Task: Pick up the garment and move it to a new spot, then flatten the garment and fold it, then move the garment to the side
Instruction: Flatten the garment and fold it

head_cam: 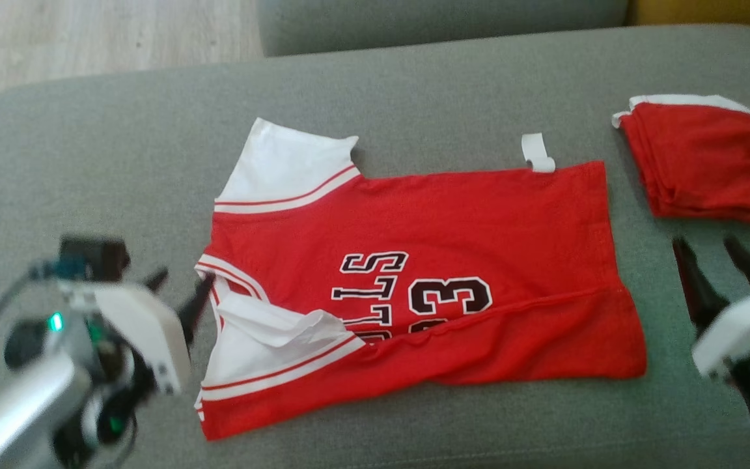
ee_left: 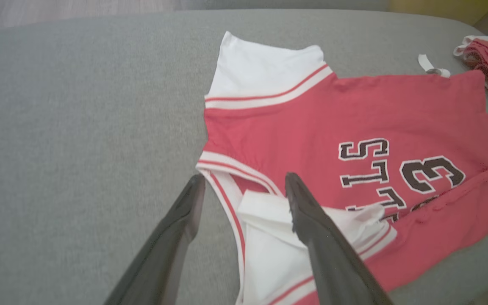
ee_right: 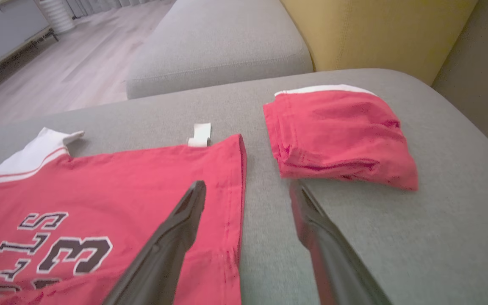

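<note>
Garment point(head_cam: 453, 221): red jersey with white sleeves, centre of the head view, lying spread on the grey sofa point(head_cam: 121, 143). Collar end is at frame left, hem at frame right.

State of work (judged):
- Relocation and flattening look done. The upper half lies smooth and the upper sleeve is laid out flat.
- First lengthwise fold appears made. The lower long edge is turned up over the front, its crease running across the print. The lower sleeve is tucked in, white cloth crumpled.
- Left to do: the opposite long edge, the crosswise folds, then the shift aside.
- Second red item, the pile point(head_cam: 707, 163), sits folded at upper right, apart from the hem.

End effectors:
- Left end effector point(head_cam: 180, 286): released, nothing between the fingers. It is at frame left, just beside the collar edge. In the left wrist view its fingers straddle the neckline trim; contact with the cloth cannot be told.
- Right end effector point(head_cam: 706, 244): released, empty. It is at lower right, beside the hem and below the pile.

Writing:
- Black letters outlined in white, turned sideways, read "LLS". Earlier letters are covered by the fold; probably "BULLS".
- Numeral "3" is clear. A second digit beside it is half hidden.
- White tag point(head_cam: 538, 153) at the upper edge shows no legible text. No brand mark seen.
</note>
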Controlling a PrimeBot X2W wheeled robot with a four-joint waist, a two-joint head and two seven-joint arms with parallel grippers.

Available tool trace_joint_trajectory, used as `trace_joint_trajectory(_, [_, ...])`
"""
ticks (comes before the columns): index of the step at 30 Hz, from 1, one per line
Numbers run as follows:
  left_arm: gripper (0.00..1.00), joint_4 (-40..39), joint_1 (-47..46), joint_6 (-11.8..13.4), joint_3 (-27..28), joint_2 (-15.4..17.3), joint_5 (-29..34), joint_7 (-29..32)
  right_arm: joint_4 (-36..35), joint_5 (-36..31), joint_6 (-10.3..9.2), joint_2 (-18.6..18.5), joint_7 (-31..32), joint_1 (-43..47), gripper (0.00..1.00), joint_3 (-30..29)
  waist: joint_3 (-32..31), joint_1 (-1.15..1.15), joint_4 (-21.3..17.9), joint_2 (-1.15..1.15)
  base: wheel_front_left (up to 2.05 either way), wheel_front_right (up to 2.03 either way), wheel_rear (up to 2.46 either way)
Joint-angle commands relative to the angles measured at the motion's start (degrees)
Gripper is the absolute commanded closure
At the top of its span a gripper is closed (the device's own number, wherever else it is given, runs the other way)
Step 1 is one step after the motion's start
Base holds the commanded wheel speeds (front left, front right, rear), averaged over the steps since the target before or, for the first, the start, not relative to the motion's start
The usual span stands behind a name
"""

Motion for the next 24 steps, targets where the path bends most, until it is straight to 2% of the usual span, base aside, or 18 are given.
trace_joint_trajectory(1, [0.0, 0.5, -5.7, -1.6, 3.3, 1.8, 0.7, 0.3, -0.3, -0.4, 0.42, -0.1, -1.4, -4.2, 0.0, 0.9, 1.2, 0.0, -0.5, 0.0, 0.0, 0.0, 0.0])
trace_joint_trajectory(3, [0.0, 3.4, -9.9, -4.2, 3.3, 0.8, 1.0, 1.4, 2.5, 0.0, 0.42, 1.0, -2.4, -7.6, 0.0, 1.4, 2.5, 0.0, -0.8, 0.0, 0.0, 0.0, 0.0])
trace_joint_trajectory(7, [0.0, 10.4, -18.6, -10.4, 3.2, -2.4, 0.7, 3.8, 9.4, 2.1, 0.42, 0.7, -3.3, -15.3, 0.0, 3.3, 5.3, 0.0, -1.4, 0.0, 0.0, 0.0, 0.0])
trace_joint_trajectory(14, [0.0, 25.3, -33.6, -19.3, 0.7, -8.3, 2.6, 8.9, 21.2, 6.2, 0.42, -2.4, -3.7, -28.3, 0.0, 9.6, 10.7, 0.0, -2.0, 0.0, 0.0, 0.0, 0.0])
trace_joint_trajectory(15, [0.0, 29.1, -37.1, -22.1, -0.2, -10.0, 3.0, 10.2, 24.2, 6.7, 0.42, -3.2, -3.3, -31.5, 0.0, 11.9, 12.2, 0.0, -2.3, 0.0, 0.0, 0.0, 0.0])
trace_joint_trajectory(19, [0.0, 36.2, -42.4, -26.2, -1.8, -12.9, 3.6, 12.6, 30.0, 7.5, 0.42, -3.9, -2.9, -37.0, 0.0, 15.6, 14.8, 0.0, -3.0, 0.0, 0.0, 0.0, 0.0])
trace_joint_trajectory(24, [0.0, 42.2, -46.4, -28.3, -2.9, -15.3, 4.0, 14.0, 34.7, 9.1, 0.42, -4.0, -2.0, -40.8, 0.0, 19.2, 16.9, 0.0, -3.5, 0.0, 0.0, 0.0, 0.0])
